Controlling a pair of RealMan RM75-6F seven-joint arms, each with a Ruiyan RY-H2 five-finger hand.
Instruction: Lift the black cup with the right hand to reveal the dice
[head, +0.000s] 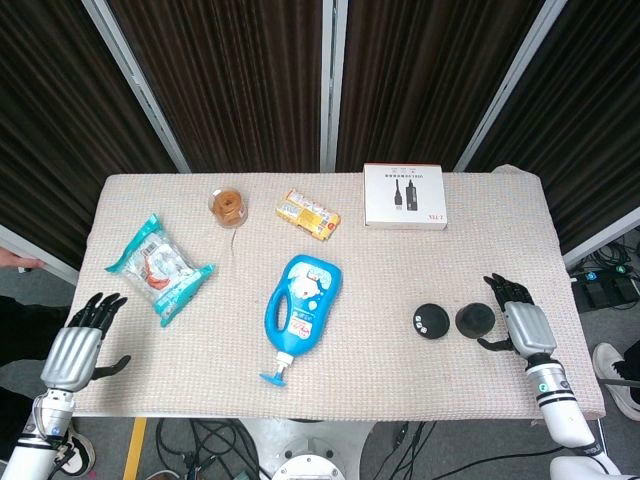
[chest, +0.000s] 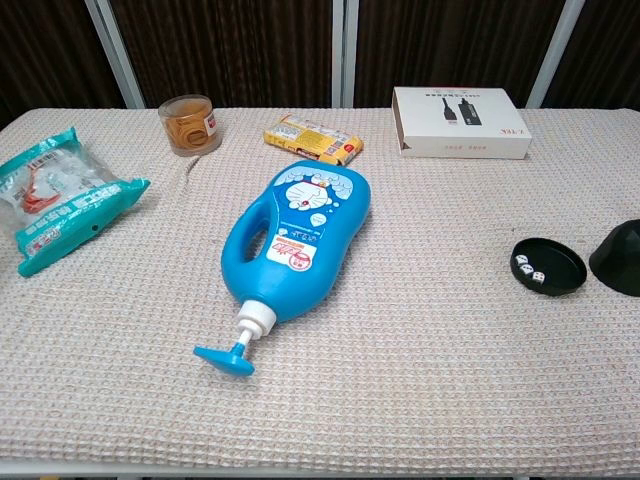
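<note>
- Black cup (head: 474, 320) sits mouth-down on the cloth, just left of the open right hand (head: 520, 325); in the chest view only its left part shows at the frame edge (chest: 618, 260).
- Right hand: fingers stand open to the right of the cup and thumb reaches in below; it looks to have let go of the cup, though contact is too small to confirm in the head view. Hand itself is outside the chest view.
- Black tray (chest: 548, 266) lies just left of the cup, apart from it, with the dice (chest: 530, 269) exposed on it: small white cubes near its front-left rim.
- Left hand (head: 75, 345) hangs off the near-left table edge, fingers spread, holding nothing.
- Blue bottle (head: 302, 304) lies well to the left of the right hand, between the two hands; white box (head: 404, 196) is beyond the right hand, toward the far edge.
- Step, judged: the reveal is done; cup is off the tray and set down beside it.
- Next move, judged: draw the hand clear to the right.
</note>
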